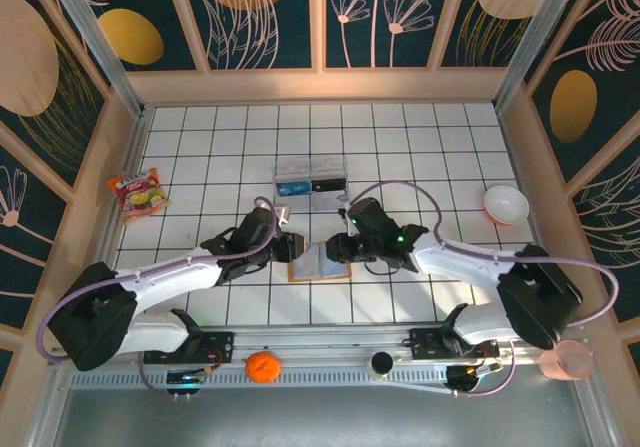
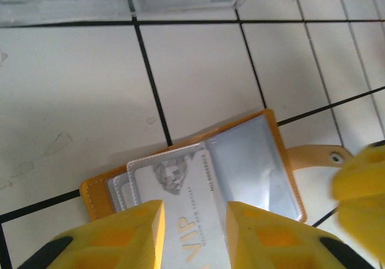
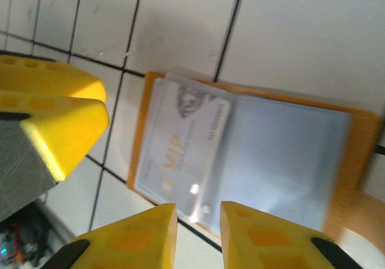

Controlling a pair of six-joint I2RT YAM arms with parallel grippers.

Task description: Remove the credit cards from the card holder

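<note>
The VIP lettering on the silver credit card is legible in the wrist views. In the top view, the open card holder is seen as a small orange patch toward the table's front edge, before a clear box. Both arms are stretched low and inward, meeting over it. The left tool is held apart, astride the card's end. The right tool is narrowly apart at the card holder's edge, clamping nothing.

Card holder lies open at table centre, between left end effector and right end effector. Credit card sits in the half opposite the strap tab. Clear box lies behind the holder.
</note>
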